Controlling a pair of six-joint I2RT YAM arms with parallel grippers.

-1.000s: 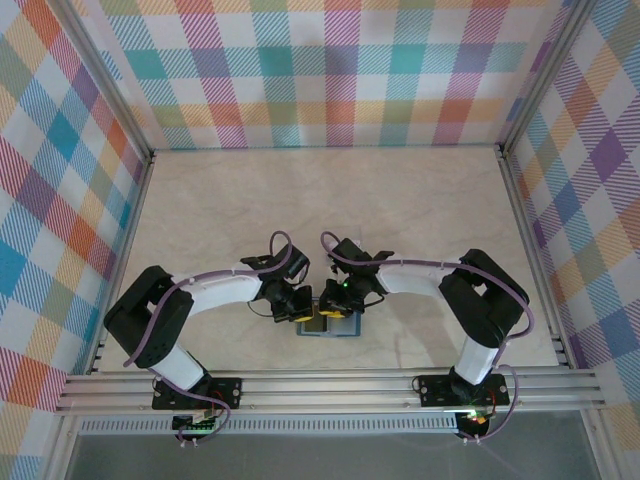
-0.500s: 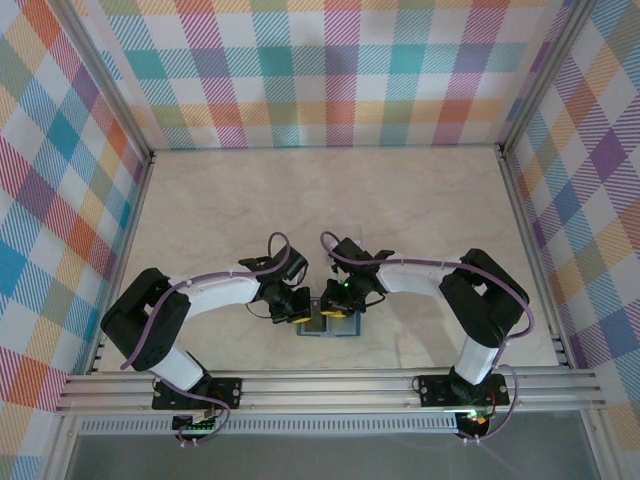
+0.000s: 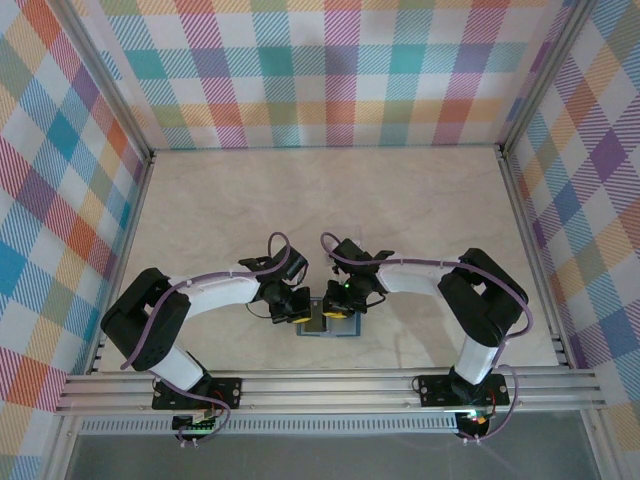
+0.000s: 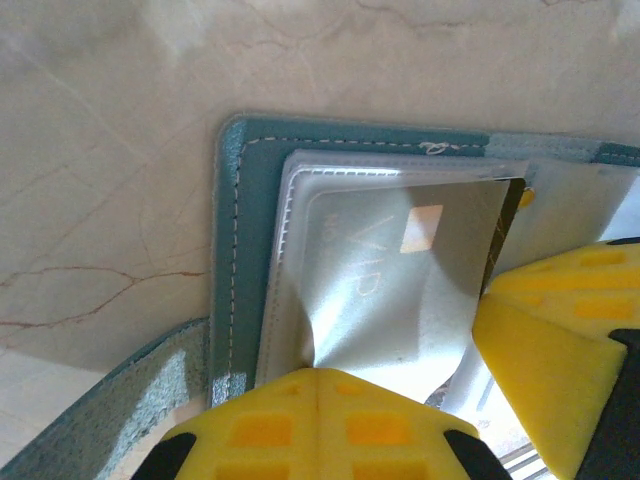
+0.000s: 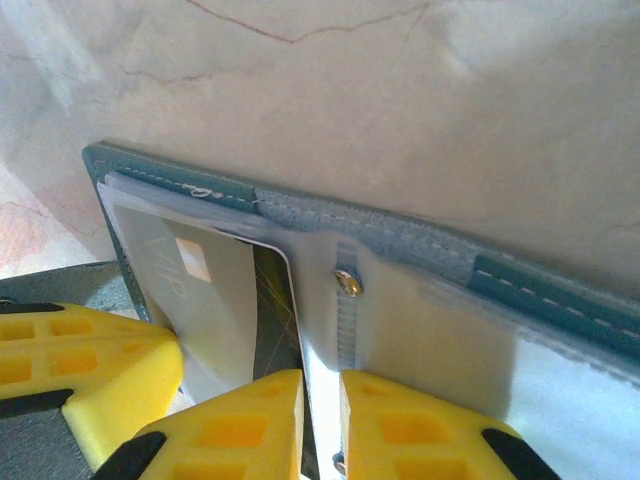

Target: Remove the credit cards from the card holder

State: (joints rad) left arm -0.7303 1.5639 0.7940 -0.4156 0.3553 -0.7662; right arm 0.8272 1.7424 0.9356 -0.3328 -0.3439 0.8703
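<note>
While the teal-blue bifold card holder [image 4: 243,250] lies open on the marble-patterned table [image 3: 400,210], its pale silvery credit card [image 4: 390,280] and dark card [image 5: 272,310] sit pocketed, none extracted; left tool [image 4: 318,385] clenched, right tool [image 5: 320,400] nearly closed, grasp untellable.

The card holder [image 4: 238,250] is matt teal, leather-like material with pale stitching. Its inner sleeves [image 5: 420,340] are clear glossy plastic, fixed by a shiny metal stud [image 5: 347,284]. The pale credit card [image 4: 400,280] looks smooth and sheeny. The tabletop [image 4: 110,150] is polished and marble-patterned. The left claw [image 4: 318,385] has matt yellow plastic pads.
</note>
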